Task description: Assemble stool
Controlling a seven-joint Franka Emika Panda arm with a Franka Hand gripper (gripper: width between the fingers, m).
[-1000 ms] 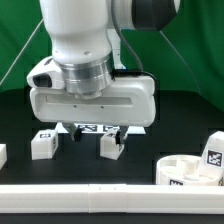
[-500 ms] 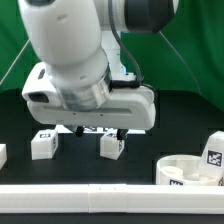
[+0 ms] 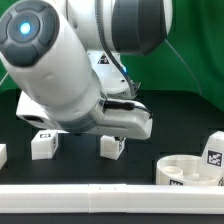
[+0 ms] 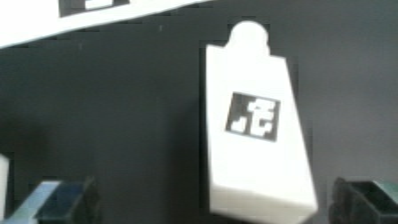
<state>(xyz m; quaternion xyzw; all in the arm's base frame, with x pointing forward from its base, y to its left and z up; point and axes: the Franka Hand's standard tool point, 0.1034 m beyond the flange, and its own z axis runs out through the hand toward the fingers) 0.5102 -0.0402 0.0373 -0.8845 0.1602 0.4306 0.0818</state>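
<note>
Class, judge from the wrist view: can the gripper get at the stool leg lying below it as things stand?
Probably yes: the leg lies between the open gripper's spread fingertips, with only bare black table on either side of it.

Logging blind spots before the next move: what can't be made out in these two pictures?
Wrist view: the pincer shows only its fingertips, the rest cut by the picture's edge; the tag on the leg is too blurred to read.
Exterior view: the pincer's fingers are partly hidden; the seat is cut by the right edge and partly hidden behind the rail.
</note>
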